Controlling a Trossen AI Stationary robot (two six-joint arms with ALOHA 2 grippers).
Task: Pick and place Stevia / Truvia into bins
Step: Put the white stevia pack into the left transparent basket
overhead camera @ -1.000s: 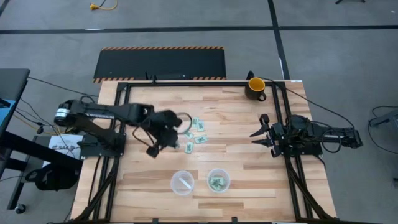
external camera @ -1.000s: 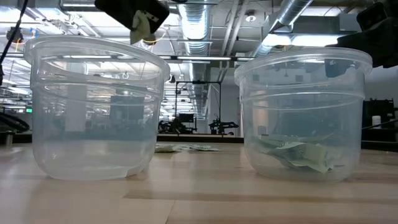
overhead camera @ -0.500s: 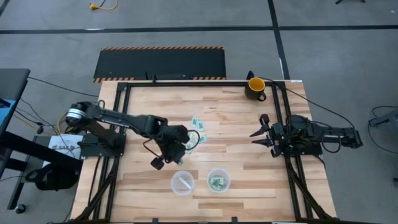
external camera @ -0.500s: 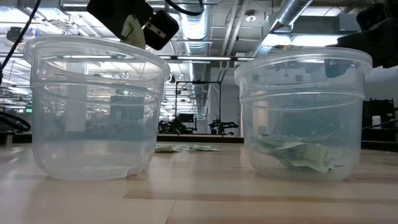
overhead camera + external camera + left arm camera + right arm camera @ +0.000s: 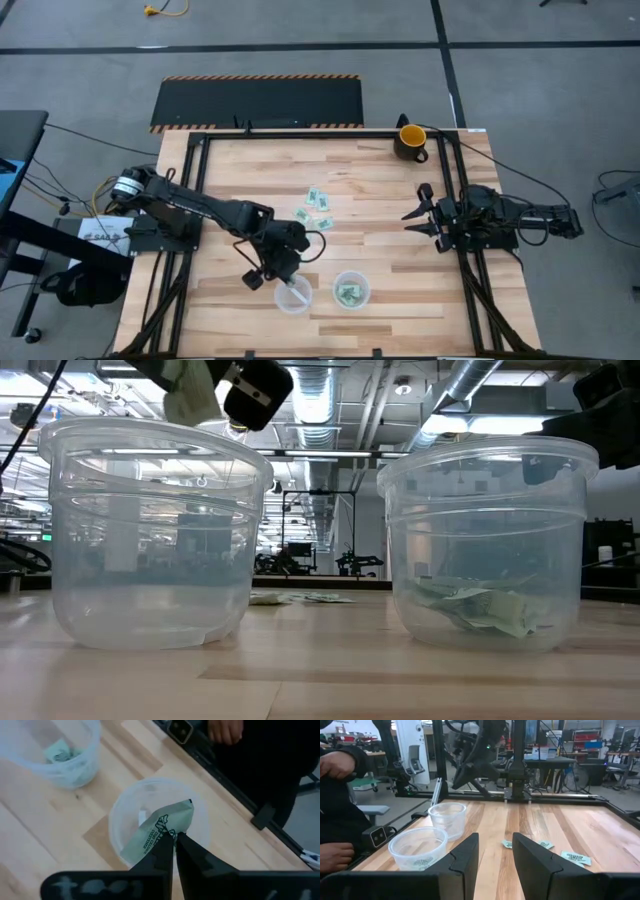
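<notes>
Left gripper (image 5: 174, 840): jaws pinched shut on one green-and-white packet (image 5: 159, 832), hanging just above the left clear cup (image 5: 293, 295). Right gripper (image 5: 420, 212): jaws spread open, empty, parked at the worktop's (image 5: 380, 190) right edge. Two cups; right cup (image 5: 351, 290) holding packets. Five loose packets (image 5: 314, 208) mid-worktop.

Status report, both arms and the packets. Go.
Left gripper shut on a Stevia packet above the left cup. Right gripper open, parked at table's right side. Loose packets remain. Nothing blocking.
</notes>
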